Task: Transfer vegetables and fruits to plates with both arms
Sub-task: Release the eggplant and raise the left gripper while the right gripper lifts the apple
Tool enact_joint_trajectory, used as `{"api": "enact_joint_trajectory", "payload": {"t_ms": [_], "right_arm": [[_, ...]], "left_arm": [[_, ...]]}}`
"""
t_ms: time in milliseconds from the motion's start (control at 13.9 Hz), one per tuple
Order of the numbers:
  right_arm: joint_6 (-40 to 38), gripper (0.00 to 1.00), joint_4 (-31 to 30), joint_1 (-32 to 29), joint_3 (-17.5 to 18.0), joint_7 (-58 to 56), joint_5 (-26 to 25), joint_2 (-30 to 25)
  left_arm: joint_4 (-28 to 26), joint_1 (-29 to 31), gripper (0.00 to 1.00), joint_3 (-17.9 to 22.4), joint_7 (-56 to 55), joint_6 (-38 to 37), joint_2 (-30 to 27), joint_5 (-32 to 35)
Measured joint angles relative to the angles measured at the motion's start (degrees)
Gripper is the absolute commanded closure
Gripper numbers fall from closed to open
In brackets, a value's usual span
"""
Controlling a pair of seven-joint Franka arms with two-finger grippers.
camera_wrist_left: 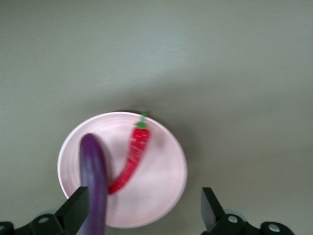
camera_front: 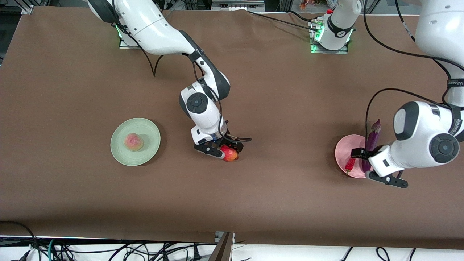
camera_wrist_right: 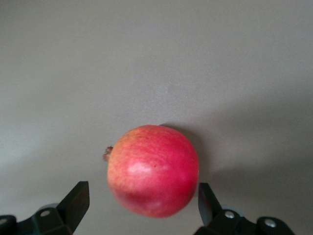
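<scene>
The red fruit [camera_front: 230, 153] sits on the brown table [camera_front: 72, 90] near the middle, and the right gripper [camera_front: 222, 149] is down around it. In the right wrist view the red fruit [camera_wrist_right: 153, 170] is between the two black fingers [camera_wrist_right: 73, 199], with a gap on each side, so the fingers are spread apart and not squeezing it. It has a paler yellowish patch and a tiny stem end. The peach [camera_front: 134, 141] lies on the green plate [camera_front: 152, 132], toward the right arm's end of the table, well apart from that gripper. The left gripper [camera_front: 375, 165] is over the pink plate [camera_front: 344, 145] toward the left arm's end of the table. The purple eggplant [camera_front: 373, 137] rests with one end on the pink plate and sticks out over its rim. In the left wrist view the eggplant [camera_wrist_left: 94, 181] is right beside one finger [camera_wrist_left: 73, 210], but the other finger is far off from it, so the fingers are spread and let go. The red chili [camera_wrist_left: 132, 159] lies on the pink plate [camera_wrist_left: 166, 196] between the fingers, beside the eggplant, its green stem pointing away from the gripper. The table has a plain brown cloth. White arm bases with green lights stand along the table's top edge, and black cables [camera_front: 108, 250] lie along the white floor edge below the table.
</scene>
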Motion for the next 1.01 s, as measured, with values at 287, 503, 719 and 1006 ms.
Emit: {"api": "enact_joint_trajectory", "payload": {"t_ms": [287,503,719,1006], "right_arm": [[0.73,0.54,1.02,0.02,-0.2,-0.06,-0.38,1.9],[0.4,0.81,1.42,-0.08,-0.6,-0.29,-1.8,1.95],[-7.46,0.81,3.18,-1.78,-1.28,-3.36,-1.86,0.57],[-26.7,0.81,3.63,-6.85,-1.88,-16.49,-1.86,-7.17]], "left_arm": [[0.74,-5.24,0.0,-0.1,-9.48,-8.14,-7.62,1.84],[1.24,-5.65,0.0,-0.06,-14.6,-12.74,-13.74,1.19],[-0.35,-6.04,0.0,3.3,-15.79,-12.76,-21.04,-8.52],[-12.8,-6.66,0.0,10.22,-15.75,-12.2,-34.68,-12.3]]}}
